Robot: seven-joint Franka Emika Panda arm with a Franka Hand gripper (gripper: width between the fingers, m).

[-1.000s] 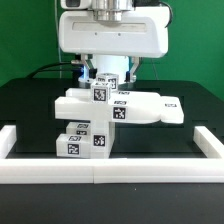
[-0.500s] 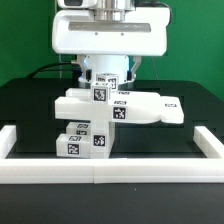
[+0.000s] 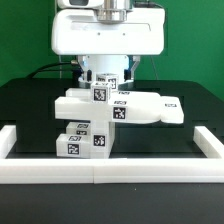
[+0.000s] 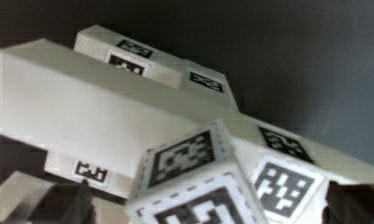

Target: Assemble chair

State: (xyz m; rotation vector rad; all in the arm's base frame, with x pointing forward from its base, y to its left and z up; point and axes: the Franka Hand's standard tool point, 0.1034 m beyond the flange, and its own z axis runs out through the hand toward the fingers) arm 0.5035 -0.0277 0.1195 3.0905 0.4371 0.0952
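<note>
The chair (image 3: 125, 108) stands in the middle of the black table as joined white blocky pieces with black-and-white tags: a flat slab (image 3: 150, 108) reaching toward the exterior view's right, over stacked tagged blocks (image 3: 84, 141). My gripper (image 3: 106, 80) hangs straight above it, open, its dark fingers either side of the top tagged block (image 3: 102, 93). In the wrist view that block (image 4: 216, 195) is in the space between my gripper (image 4: 210, 200) fingers (image 4: 59, 198), with the long white slab (image 4: 113, 100) stretching away behind it. The pads do not touch the block.
A long low white border rail (image 3: 100, 172) runs along the table's front and turns back at both sides (image 3: 213, 140). A green wall stands behind the arm's white hand (image 3: 110, 35). Dark cables lie at the back on the exterior view's left (image 3: 55, 68).
</note>
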